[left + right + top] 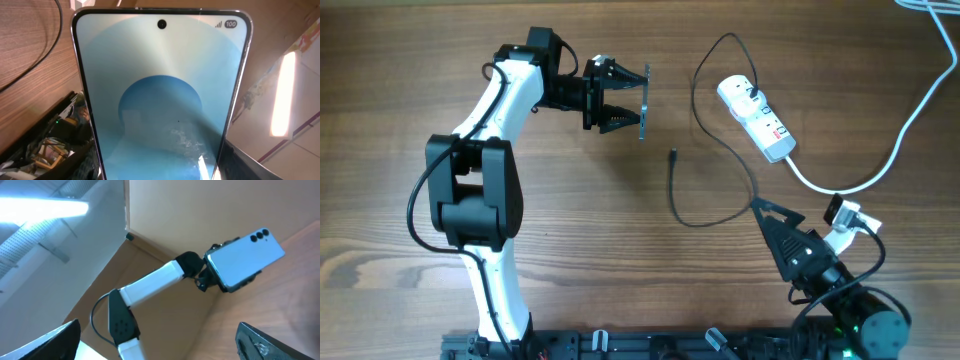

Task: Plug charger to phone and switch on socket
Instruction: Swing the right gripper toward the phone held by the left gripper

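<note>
Left fingers (pixel 618 121) clamp the phone (pixel 645 100) upright above the bench (pixel 400 60) — likely steadying it for plugging — while the right fingers (pixel 772 217), spread wide and empty, hover beside the charger (pixel 674 156), which lies loose between phone and socket (pixel 757 118).

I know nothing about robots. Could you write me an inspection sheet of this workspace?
Surface: wooden table, brown grain.
Job's things: phone held up off the table, screen lit; socket lying flat; charger runs from the socket, its free plug on the table, not in the phone.
Clutter: nothing seen.
Grippers: left gripper, jaws shut on the phone; right gripper, jaws open, empty.
Cables: thick white cord leaves the socket toward the far right corner.
Surroundings: brown panels, ceiling light.
</note>
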Tool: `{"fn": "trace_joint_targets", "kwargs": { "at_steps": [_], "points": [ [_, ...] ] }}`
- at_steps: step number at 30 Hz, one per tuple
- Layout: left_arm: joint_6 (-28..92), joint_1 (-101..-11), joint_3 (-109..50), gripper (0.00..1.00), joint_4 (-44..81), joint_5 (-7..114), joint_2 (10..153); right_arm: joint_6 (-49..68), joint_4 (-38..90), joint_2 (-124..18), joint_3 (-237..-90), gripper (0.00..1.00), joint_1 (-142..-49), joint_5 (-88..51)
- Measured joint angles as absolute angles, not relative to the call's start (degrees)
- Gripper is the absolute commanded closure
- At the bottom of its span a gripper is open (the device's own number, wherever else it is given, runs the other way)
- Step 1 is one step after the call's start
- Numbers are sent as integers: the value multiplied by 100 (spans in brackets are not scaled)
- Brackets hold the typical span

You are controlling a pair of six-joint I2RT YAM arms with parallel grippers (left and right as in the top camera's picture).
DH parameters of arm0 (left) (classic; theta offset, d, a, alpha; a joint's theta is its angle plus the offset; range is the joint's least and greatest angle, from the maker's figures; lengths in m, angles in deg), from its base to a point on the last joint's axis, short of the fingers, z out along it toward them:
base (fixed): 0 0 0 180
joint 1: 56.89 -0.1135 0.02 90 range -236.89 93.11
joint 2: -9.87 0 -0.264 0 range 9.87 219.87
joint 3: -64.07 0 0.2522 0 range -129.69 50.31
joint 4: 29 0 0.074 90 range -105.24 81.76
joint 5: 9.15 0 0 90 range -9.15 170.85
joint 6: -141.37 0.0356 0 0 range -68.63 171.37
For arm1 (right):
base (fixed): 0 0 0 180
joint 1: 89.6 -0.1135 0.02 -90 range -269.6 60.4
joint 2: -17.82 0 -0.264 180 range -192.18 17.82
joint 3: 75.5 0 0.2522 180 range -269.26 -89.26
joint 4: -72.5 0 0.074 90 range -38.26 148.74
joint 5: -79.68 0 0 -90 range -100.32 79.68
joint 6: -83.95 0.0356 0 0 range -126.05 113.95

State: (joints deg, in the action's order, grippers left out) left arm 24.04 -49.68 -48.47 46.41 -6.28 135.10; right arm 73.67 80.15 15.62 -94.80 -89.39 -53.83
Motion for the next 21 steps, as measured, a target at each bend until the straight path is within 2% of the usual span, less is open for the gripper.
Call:
{"fn": "trace_joint_targets", "kwargs": {
  "at_steps": [2,5,10,13,16,21],
  "points": [
    [2402,-4968,-4847,36,4643,-630,13510,6941,7383,1405,-10022,1,-8939,-5381],
    [2404,-4968,-4840,36,4641,-628,13510,5601,5458,777,-11485,1,-8939,-5396],
    [2404,-4968,-4840,36,4641,-628,13510,2699,1958,-1100,-14326,0,-8939,-5313],
    [2404,-4968,-4840,36,4641,-628,13510,1230,118,-2267,-15895,1,-8939,-4745],
    [2404,-4968,-4840,35,4646,-628,13510,511,-629,-2912,-16697,0,-8952,-4342],
    [2404,-4968,-4840,36,4641,-628,13510,152,-730,-3535,-17242,0,-9424,-4080]
  ]
}}
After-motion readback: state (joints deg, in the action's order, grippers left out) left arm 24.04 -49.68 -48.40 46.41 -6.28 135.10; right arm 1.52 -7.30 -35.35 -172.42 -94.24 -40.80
